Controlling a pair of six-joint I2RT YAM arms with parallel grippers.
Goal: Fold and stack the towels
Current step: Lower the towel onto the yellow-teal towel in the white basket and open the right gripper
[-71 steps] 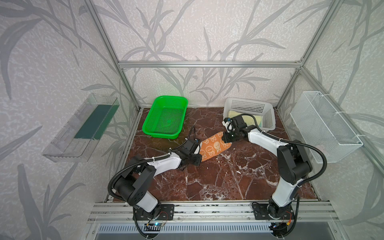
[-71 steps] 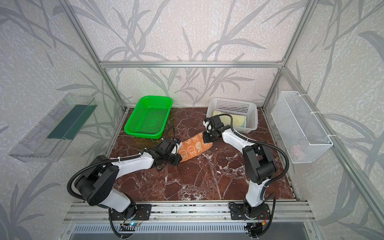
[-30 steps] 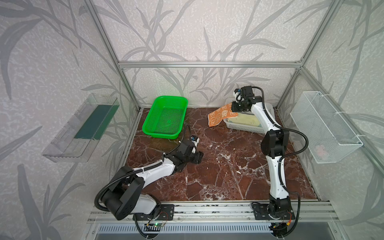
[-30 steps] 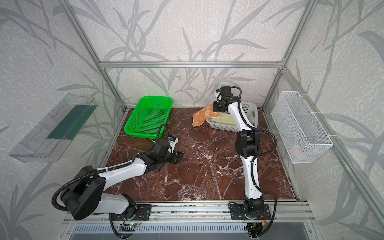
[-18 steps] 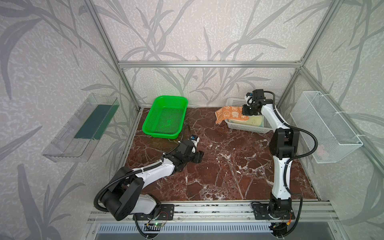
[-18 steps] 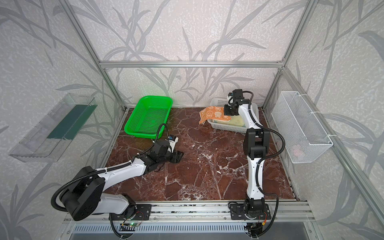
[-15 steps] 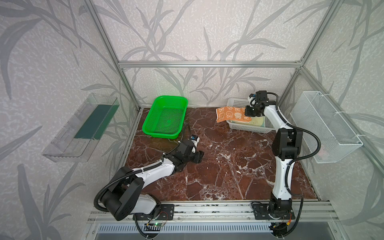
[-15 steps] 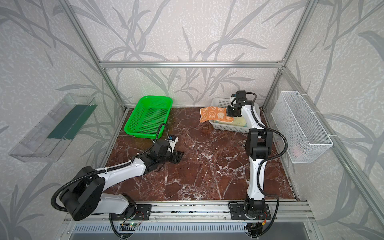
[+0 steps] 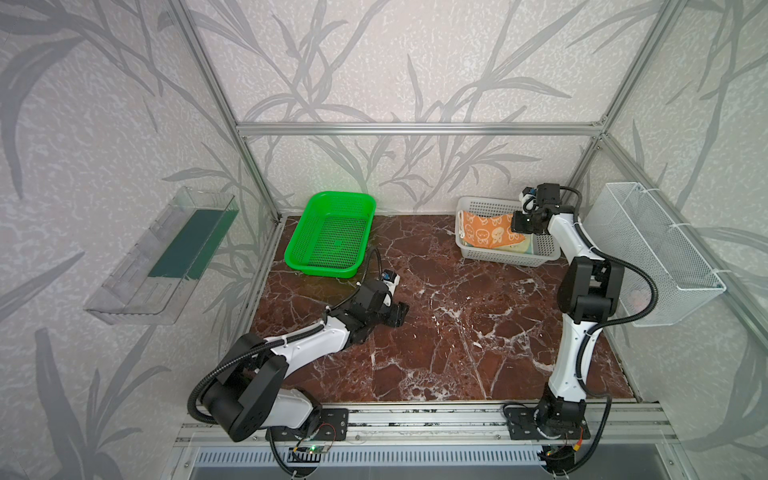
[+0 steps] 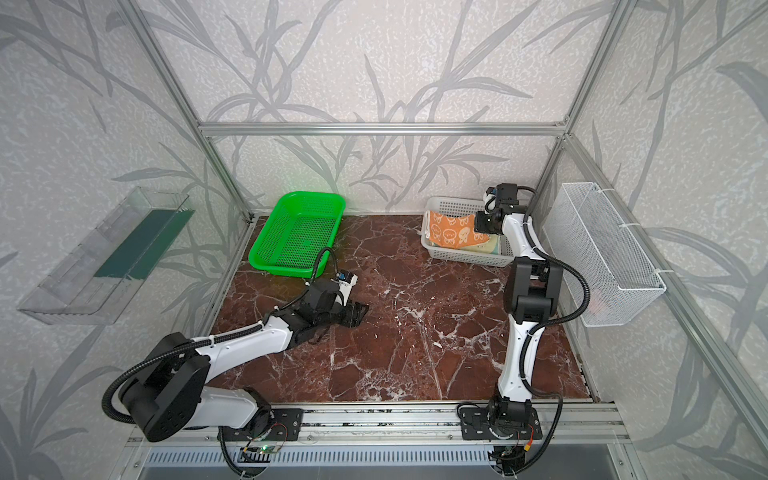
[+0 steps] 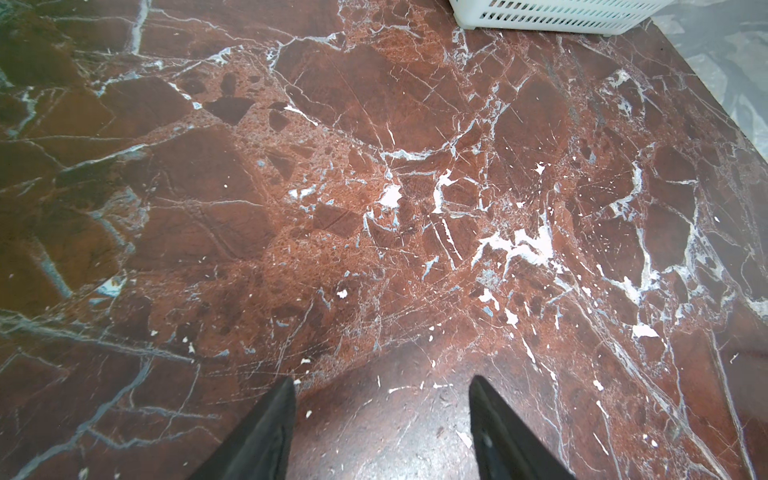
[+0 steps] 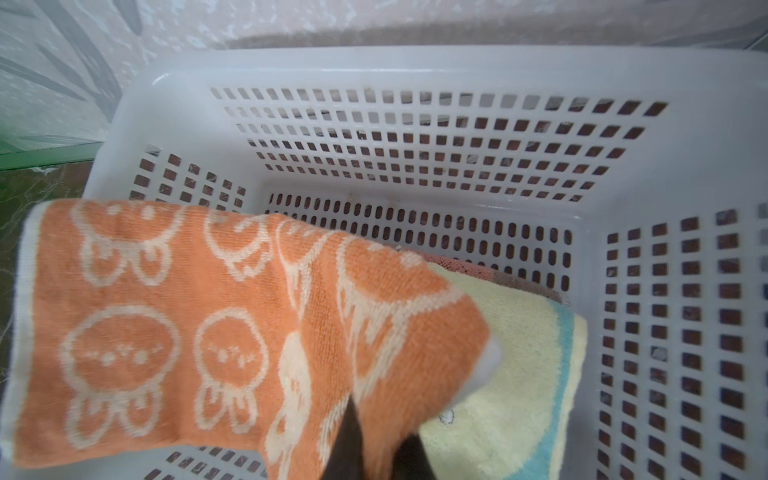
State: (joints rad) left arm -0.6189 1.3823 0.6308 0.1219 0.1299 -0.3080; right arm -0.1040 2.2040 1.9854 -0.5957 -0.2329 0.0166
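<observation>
On marble (image 9: 457, 332), white basket (image 9: 505, 259) holds orange towel (image 12: 166, 332), corner clamped by right gripper (image 12: 380, 428)

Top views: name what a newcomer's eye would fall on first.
The orange towel with cartoon faces, pinched in the shut right gripper, spreads over the white basket at back right, above a pale yellow towel. The bright green basket sits empty at back left. The left gripper hangs open above the marble table.
</observation>
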